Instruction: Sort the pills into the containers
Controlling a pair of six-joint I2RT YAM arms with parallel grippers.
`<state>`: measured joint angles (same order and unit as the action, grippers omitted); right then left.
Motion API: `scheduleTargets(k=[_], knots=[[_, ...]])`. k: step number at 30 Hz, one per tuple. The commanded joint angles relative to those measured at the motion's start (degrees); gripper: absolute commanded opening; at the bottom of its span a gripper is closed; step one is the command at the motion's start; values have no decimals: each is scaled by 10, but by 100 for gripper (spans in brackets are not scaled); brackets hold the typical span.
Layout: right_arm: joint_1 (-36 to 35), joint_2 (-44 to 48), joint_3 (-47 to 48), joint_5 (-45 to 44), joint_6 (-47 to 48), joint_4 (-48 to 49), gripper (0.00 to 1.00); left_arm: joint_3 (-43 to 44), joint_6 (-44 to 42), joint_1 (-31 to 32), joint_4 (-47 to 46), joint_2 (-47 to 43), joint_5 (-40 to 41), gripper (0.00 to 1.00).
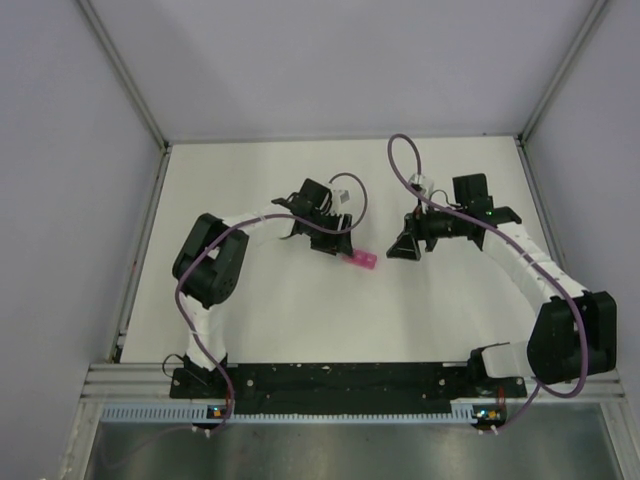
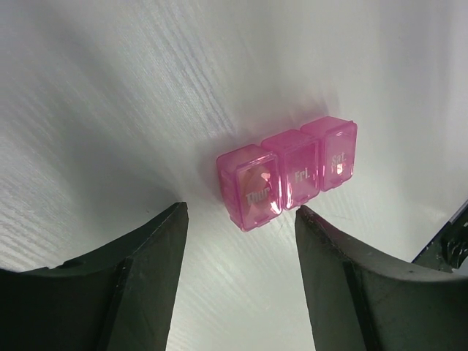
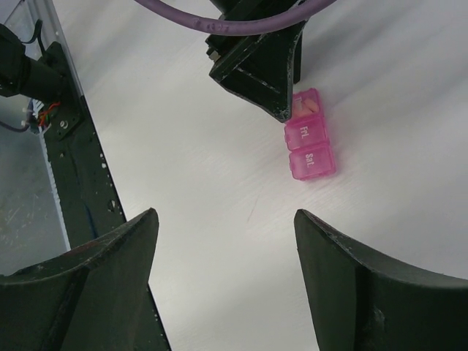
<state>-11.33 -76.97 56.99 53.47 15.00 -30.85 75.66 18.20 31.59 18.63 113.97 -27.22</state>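
Note:
The containers are one bright-pink pill box [image 1: 358, 262] of three joined compartments marked Thur, Fri and Sat, lying flat on the white table between the two arms. In the left wrist view the pill box [image 2: 289, 172] has its lids down, and a peach pill [image 2: 252, 180] shows through the Thur lid. My left gripper [image 2: 241, 208] hangs open just short of the box's Thur end, touching nothing. My right gripper [image 3: 227, 212] is open over bare table, well apart from the box [image 3: 311, 142]. A left gripper finger [image 3: 259, 66] hides part of the Thur compartment in the right wrist view.
The white table [image 1: 300, 320] is walled at the back and both sides by grey panels. A black rail [image 1: 340, 385] with the arm bases runs along the near edge. A purple cable [image 1: 400, 160] loops above the right wrist.

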Motion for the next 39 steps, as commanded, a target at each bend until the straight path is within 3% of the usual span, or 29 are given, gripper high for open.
scheduleTargets(k=[1,13,17,21,23,33,39], knots=[[7,28,2,-11,-1,25,76,0,-31,-2,17,-35,32,66],[7,71,1,-100,-17,60,85,19,-84,-6,32,-92,84,69],[8,83,-5,-143,-24,70,88,20,-98,-7,32,-115,97,79],[7,96,-8,-166,-28,75,90,19,-107,-9,31,-139,105,82],[7,103,-12,-179,-31,79,99,18,-111,-11,31,-152,107,83],[8,122,-14,-260,-42,86,99,28,-149,-11,25,-255,134,97],[10,133,-17,-339,-67,105,99,39,-162,-15,14,-323,186,99]])
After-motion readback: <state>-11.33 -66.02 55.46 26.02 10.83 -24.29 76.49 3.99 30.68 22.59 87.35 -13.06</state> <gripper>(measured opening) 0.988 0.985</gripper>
